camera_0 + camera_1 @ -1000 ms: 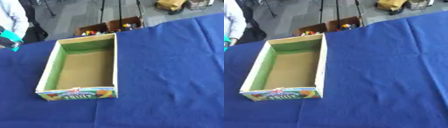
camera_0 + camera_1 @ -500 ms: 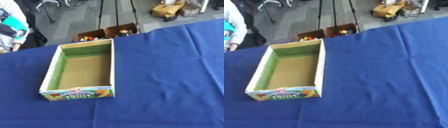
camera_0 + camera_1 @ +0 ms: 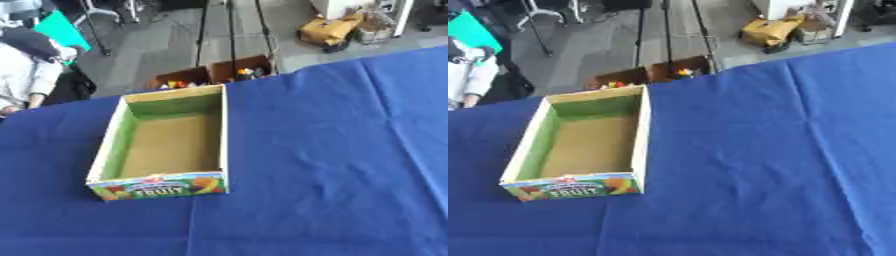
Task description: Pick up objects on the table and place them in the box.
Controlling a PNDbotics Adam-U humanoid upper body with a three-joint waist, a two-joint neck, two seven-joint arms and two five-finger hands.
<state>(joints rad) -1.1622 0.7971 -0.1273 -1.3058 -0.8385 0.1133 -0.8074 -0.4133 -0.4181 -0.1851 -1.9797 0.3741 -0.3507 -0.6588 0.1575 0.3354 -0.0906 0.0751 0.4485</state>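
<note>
An open cardboard box (image 3: 166, 145) is seen empty on a blue-covered surface (image 3: 332, 160), open side up so things can be dropped in. The left robot hand is shown at the upper left, raised above the table.

Table (image 3: 350, 150) is covered edge to edge by a dark blue cloth (image 3: 332, 200) — slightly wrinkled, seen askew. One open cardboard box (image 3: 166, 145) is set directly on the cloth, left of centre, long axis running away from the camera. Inner walls are green, floor brown; the near end panel is printed with fruit and the word FRUIT.
</note>
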